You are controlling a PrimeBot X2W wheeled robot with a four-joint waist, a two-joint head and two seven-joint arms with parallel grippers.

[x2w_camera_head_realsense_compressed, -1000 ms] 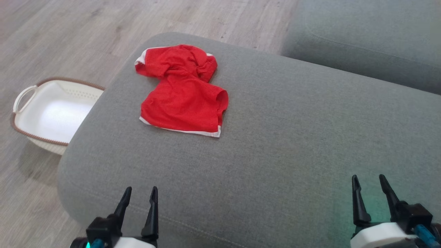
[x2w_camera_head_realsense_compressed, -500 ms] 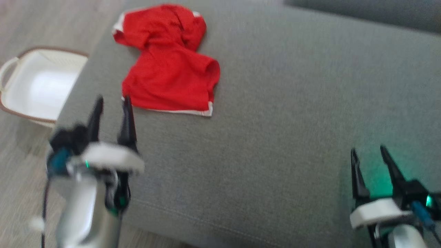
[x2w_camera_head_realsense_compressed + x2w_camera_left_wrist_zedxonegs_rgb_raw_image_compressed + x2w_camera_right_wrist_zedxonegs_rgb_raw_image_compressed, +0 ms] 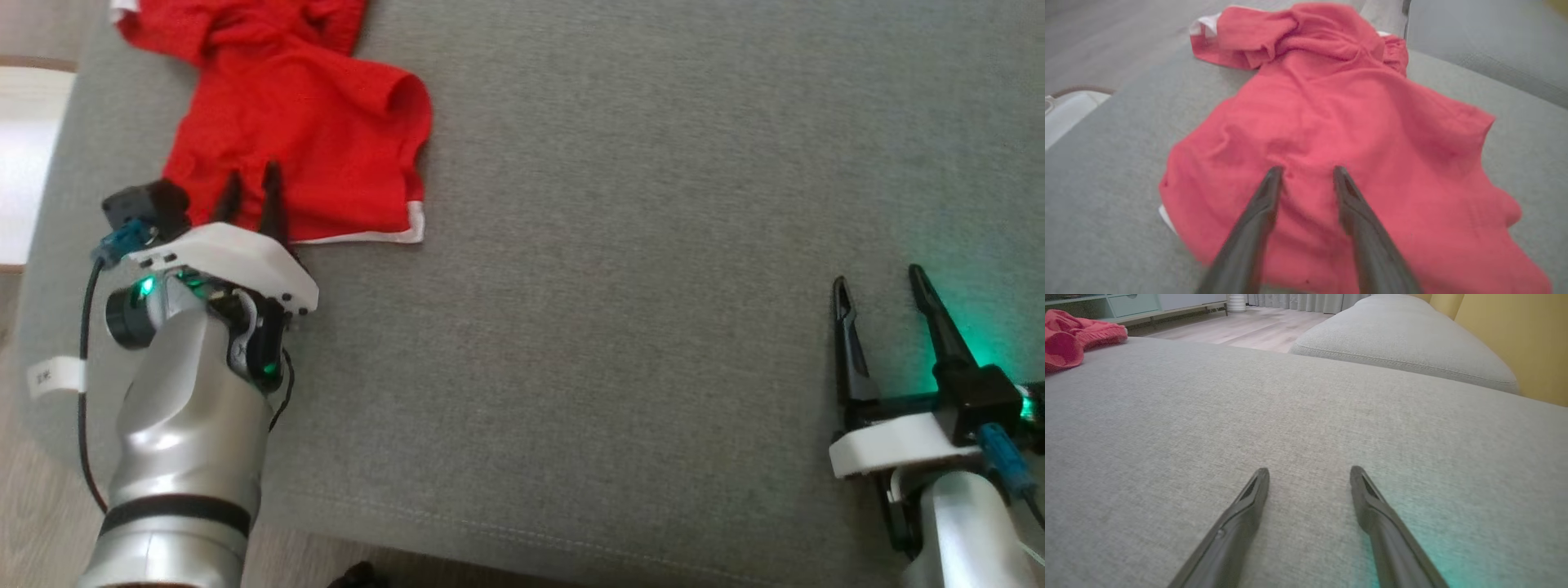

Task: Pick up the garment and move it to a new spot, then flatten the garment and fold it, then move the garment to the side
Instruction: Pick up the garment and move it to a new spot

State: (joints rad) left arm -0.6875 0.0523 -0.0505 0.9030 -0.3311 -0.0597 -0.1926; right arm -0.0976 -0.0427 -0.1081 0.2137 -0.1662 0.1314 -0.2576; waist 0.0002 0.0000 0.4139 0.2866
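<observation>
Red garment (image 3: pixel 302 139) crumpled at sofa cushion's (image 3: pixel 612 245) far left corner, long axis running away from robot; left gripper (image 3: pixel 251 173) nearer, tips over its near part, jaws parted, nothing pinched; right gripper (image 3: pixel 877 276) wide, empty, well apart by the right edge

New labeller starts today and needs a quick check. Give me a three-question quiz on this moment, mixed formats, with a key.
1. True or false: the right tool grips the red garment.
2. The left tool has its tips over: A) a towel, B) the garment, C) a plate?
3. Fill in: the garment lies on a grey sofa ___.
Key: 1 false, it stands open over the bare sofa cushion. 2 B. 3 cushion.
</observation>
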